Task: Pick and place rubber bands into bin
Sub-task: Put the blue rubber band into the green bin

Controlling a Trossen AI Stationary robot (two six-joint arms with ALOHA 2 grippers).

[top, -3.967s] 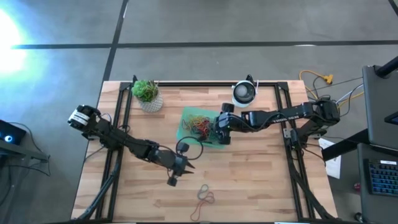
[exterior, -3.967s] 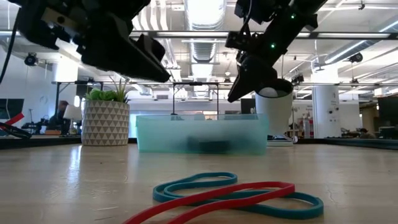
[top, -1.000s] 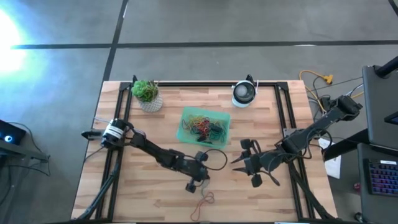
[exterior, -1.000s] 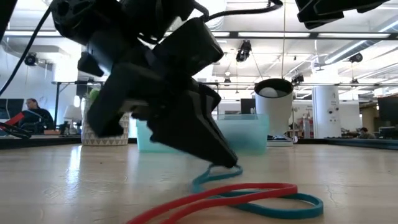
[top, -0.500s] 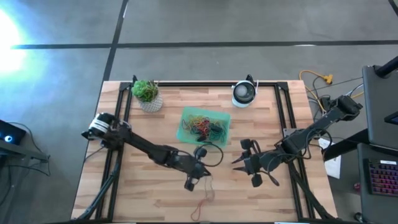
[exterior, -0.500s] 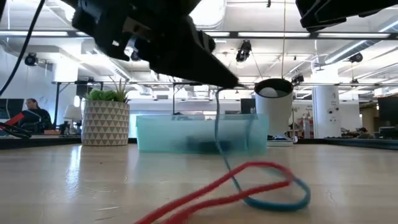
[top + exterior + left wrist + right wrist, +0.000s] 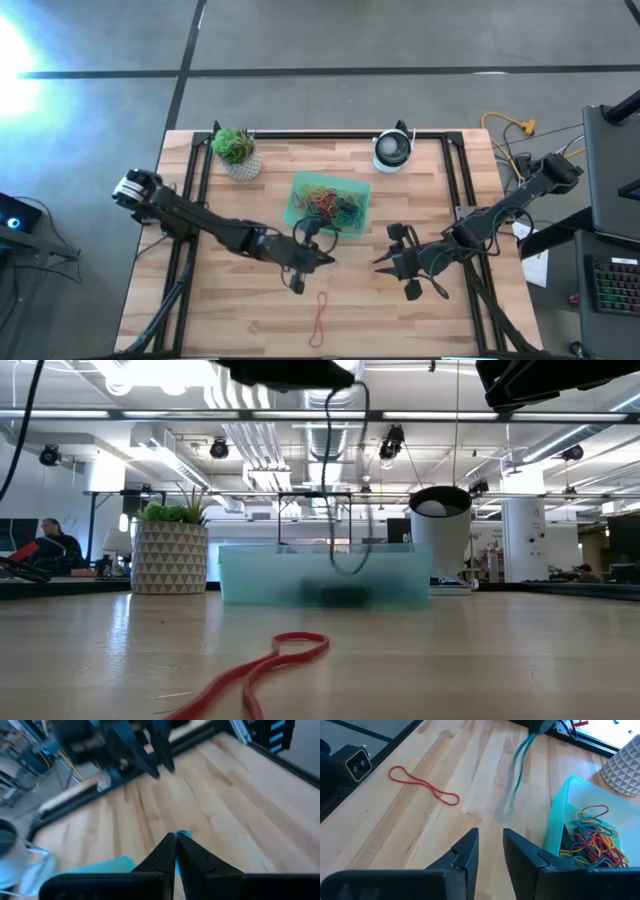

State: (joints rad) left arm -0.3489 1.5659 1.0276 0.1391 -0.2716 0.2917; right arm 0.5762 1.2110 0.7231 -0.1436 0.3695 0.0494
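Plain wooden table (image 7: 420,320), unlabeled green bin (image 7: 296,212), no legible writing.

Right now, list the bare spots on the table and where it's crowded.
Free: the near-left boards below the left arm, and the near-right corner past the right gripper. Crowded: the middle, where the left gripper dangles a teal band by the bin, red band in front.

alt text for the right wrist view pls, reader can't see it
A blurred teal rubber band hangs in the air above the wooden table, just beside the green bin, which holds a heap of coloured bands. A red band lies twisted on the table farther off. The right gripper hangs nearer the camera, fingers apart with nothing between them.
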